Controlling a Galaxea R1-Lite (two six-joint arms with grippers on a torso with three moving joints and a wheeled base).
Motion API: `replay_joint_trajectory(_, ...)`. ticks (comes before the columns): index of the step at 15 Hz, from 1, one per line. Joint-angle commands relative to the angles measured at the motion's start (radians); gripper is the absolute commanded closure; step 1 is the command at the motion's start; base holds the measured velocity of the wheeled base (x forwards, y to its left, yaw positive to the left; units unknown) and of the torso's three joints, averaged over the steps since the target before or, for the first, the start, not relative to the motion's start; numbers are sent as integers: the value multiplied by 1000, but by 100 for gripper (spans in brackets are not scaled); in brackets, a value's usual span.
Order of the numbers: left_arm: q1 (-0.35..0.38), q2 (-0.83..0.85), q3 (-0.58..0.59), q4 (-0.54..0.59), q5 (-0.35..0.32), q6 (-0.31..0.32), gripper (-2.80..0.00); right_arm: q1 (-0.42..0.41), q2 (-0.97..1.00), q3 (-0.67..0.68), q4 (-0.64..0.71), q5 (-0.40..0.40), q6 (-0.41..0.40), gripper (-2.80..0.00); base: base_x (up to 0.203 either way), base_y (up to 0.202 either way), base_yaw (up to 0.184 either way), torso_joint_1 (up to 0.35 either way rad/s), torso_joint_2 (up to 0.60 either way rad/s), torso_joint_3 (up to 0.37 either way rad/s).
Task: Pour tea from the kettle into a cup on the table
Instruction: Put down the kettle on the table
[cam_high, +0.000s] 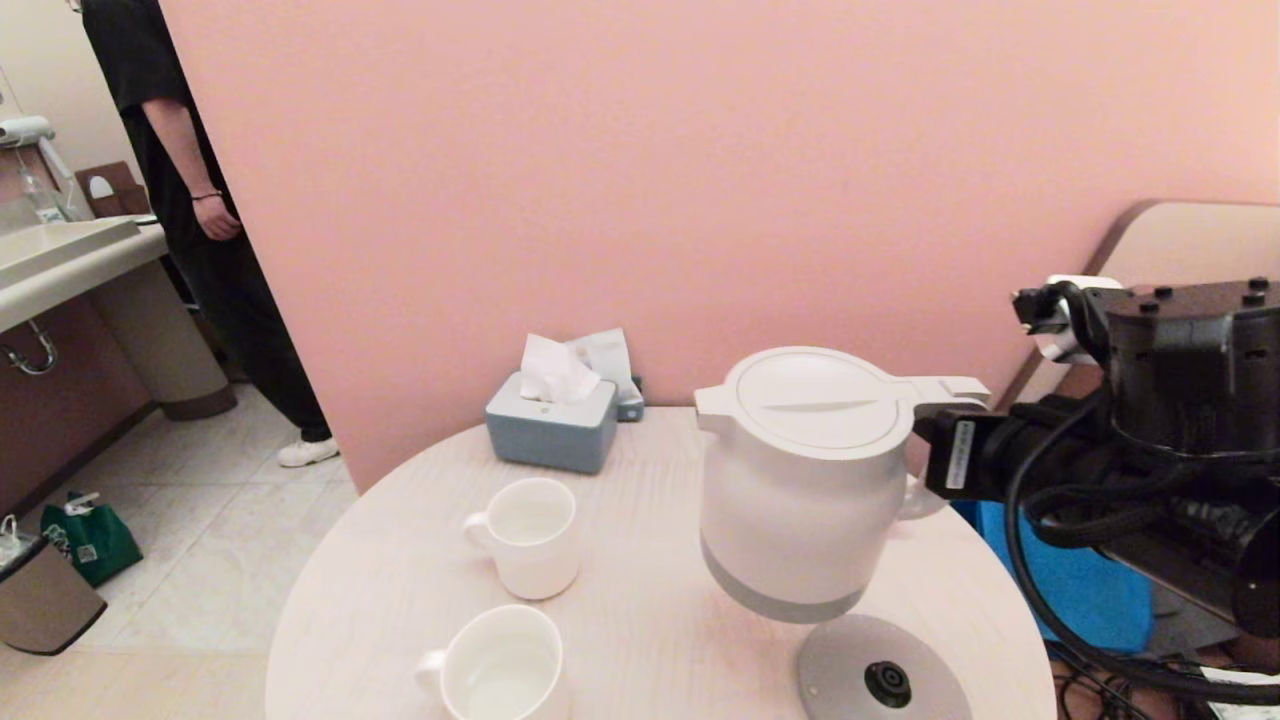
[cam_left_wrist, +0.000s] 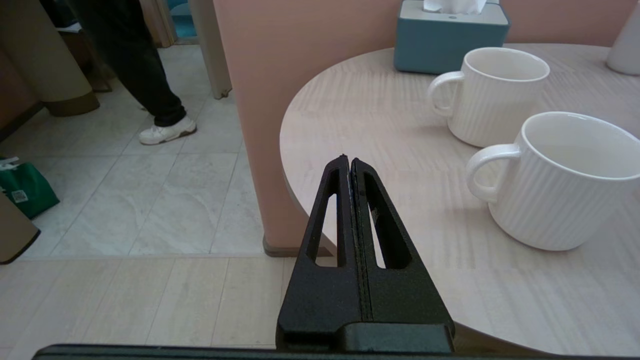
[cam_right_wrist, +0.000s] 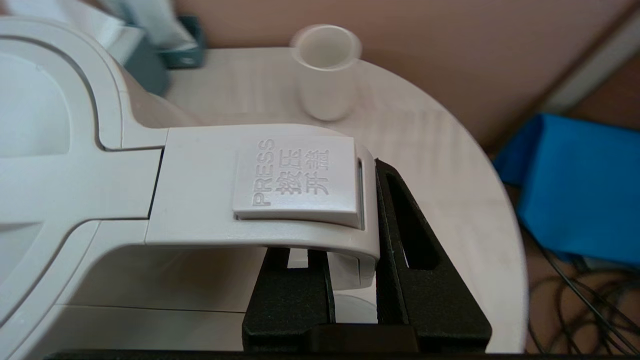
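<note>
Two fingers of the right gripper clamp the kettle handle, centre-right of frame, lifted above its base. Likely heavy, smooth plastic; hold close under lid. Left gripper closed, empty.

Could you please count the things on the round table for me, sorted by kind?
White ribbed ceramic mugs with handles: 2
Plain white handleless cup: 1
Blue-grey tissue box: 1
Flat grey disc base: 1
Large white plastic electric kettle, held above the table: 1
Small blue-grey holder with a packet: 1
Total: 7
</note>
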Motion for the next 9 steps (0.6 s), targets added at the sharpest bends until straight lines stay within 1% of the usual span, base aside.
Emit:
replay_joint_trajectory(1, 0, 0, 0, 0, 0, 0, 0, -29, -66, 69, -7, 14, -4, 0, 0, 0, 0, 0, 0, 0)
replay_joint_trajectory(4, 0, 0, 0, 0, 0, 0, 0, -113, -118, 149, -14, 61, -27, 0, 0, 0, 0, 0, 0, 0)
replay_joint_trajectory(7, 0, 0, 0, 0, 0, 0, 0, -159, -165, 252, -56, 107, -35, 0, 0, 0, 0, 0, 0, 0)
replay_joint_trajectory(9, 0, 1, 0, 0, 0, 0, 0, -177, -170, 315, -97, 119, -45, 0, 0, 0, 0, 0, 0, 0)
